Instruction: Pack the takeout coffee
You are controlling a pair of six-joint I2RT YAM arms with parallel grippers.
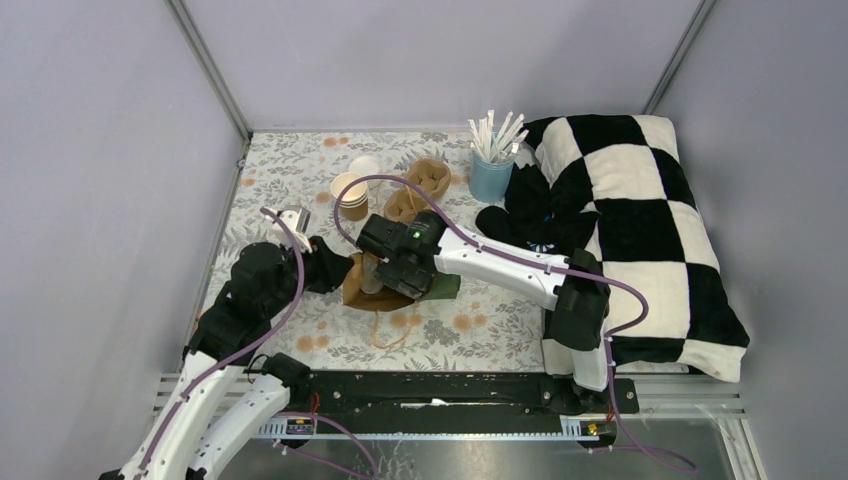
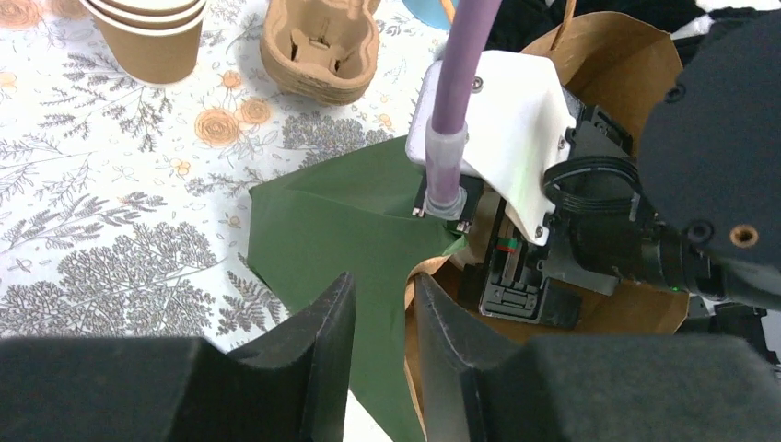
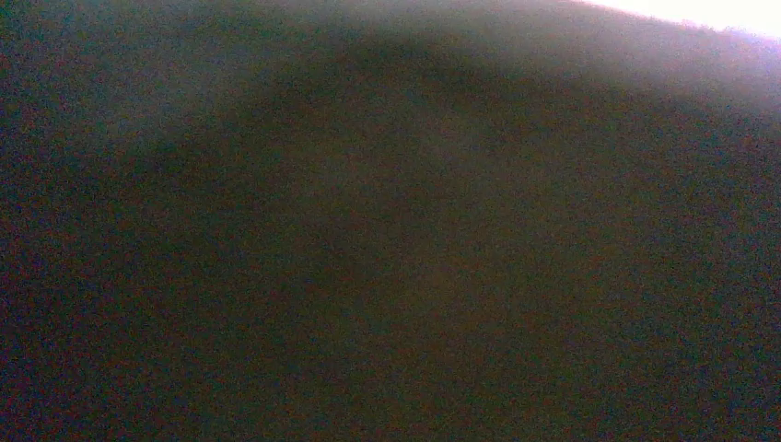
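A stack of tan paper cups (image 1: 350, 196) (image 2: 152, 37) stands at the back left, with a round white lid (image 1: 365, 165) lying behind it. A brown paper bag (image 1: 372, 296) (image 2: 617, 55) with a green outer side (image 2: 341, 221) lies open in the middle of the table. My left gripper (image 1: 336, 264) (image 2: 382, 281) is at the bag's left rim, its jaws slightly apart, and the rim sits against the right finger. My right arm's wrist (image 1: 402, 242) (image 2: 516, 120) reaches down into the bag. Its fingers are hidden, and the right wrist view is dark.
Brown pulp cup carriers (image 1: 430, 180) (image 2: 318, 51) lie behind the bag. A light-blue cup of white straws (image 1: 490, 172) stands at the back. A black-and-white checkered cushion (image 1: 640, 220) fills the right side. Grey walls close in the floral tablecloth (image 1: 450, 335).
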